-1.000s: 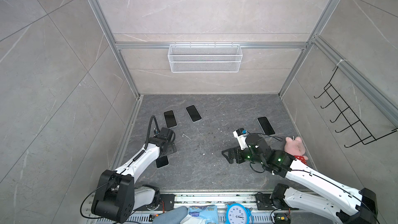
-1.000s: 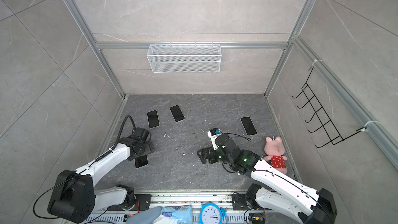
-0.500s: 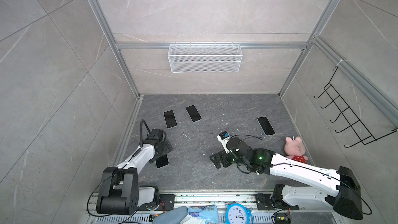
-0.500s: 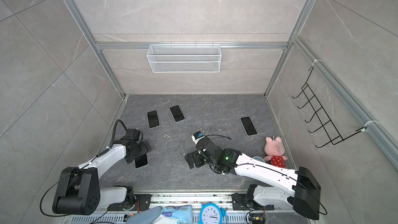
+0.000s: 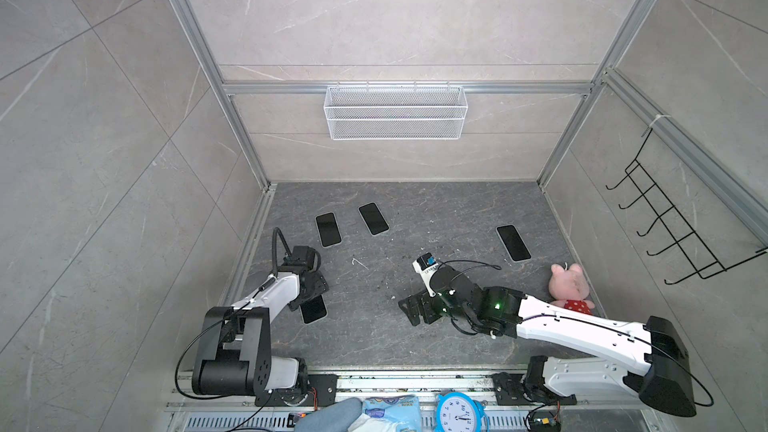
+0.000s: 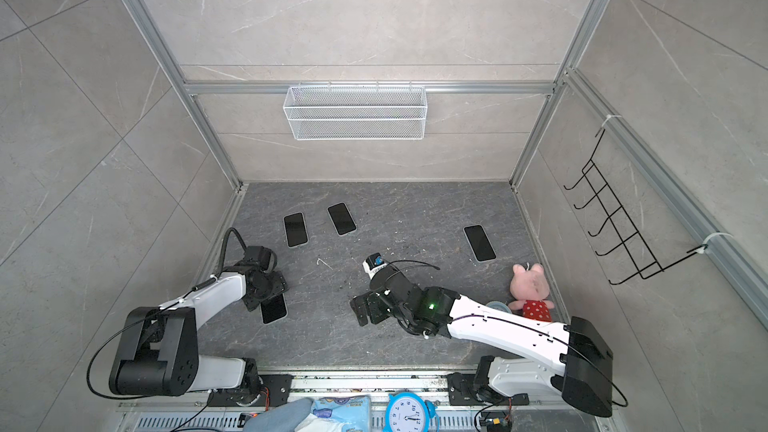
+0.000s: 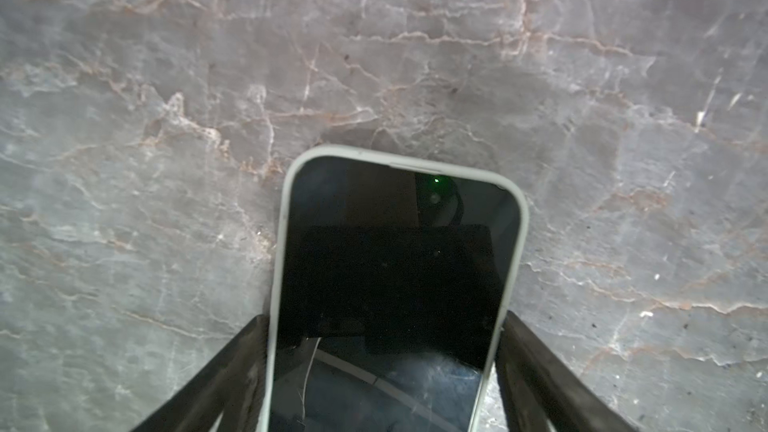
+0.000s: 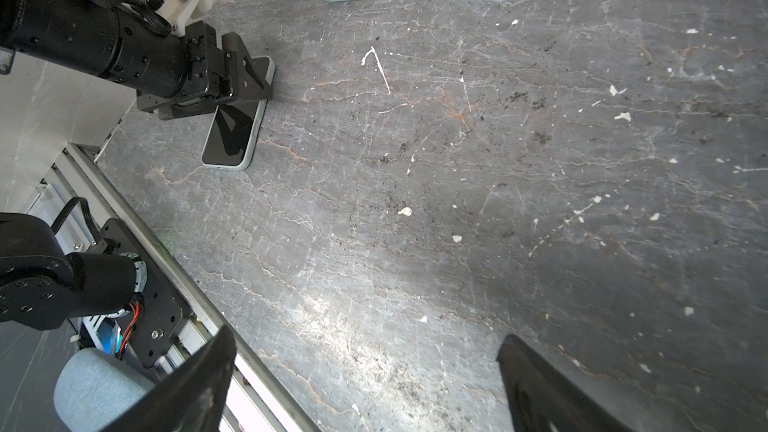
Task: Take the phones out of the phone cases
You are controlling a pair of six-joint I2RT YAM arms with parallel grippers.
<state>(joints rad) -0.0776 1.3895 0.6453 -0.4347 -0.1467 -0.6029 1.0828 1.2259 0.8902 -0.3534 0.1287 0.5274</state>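
A black-screened phone (image 7: 395,276) in a pale phone case (image 7: 277,263) lies flat on the grey stone floor, front left in both top views (image 5: 314,310) (image 6: 274,309). My left gripper (image 7: 384,320) straddles its far half. One dark finger (image 7: 253,338) is beside each long side of the case, and the gripper is closing on the case. The right wrist view shows the same gripper (image 8: 245,76) over the phone (image 8: 232,130). My right gripper (image 5: 415,309) (image 8: 365,338) hovers low over bare floor mid-front, open and holding nothing.
Three more phones (image 5: 328,229) (image 5: 373,218) (image 5: 513,243) lie further back on the floor. A pink plush pig (image 5: 567,286) sits by the right wall. A wire basket (image 5: 395,112) hangs on the back wall. The metal rail (image 8: 137,218) runs along the front edge.
My right arm has swung left toward the middle of the floor, still open. My left gripper has shifted slightly over the phone and its jaws have closed in on the case's sides.
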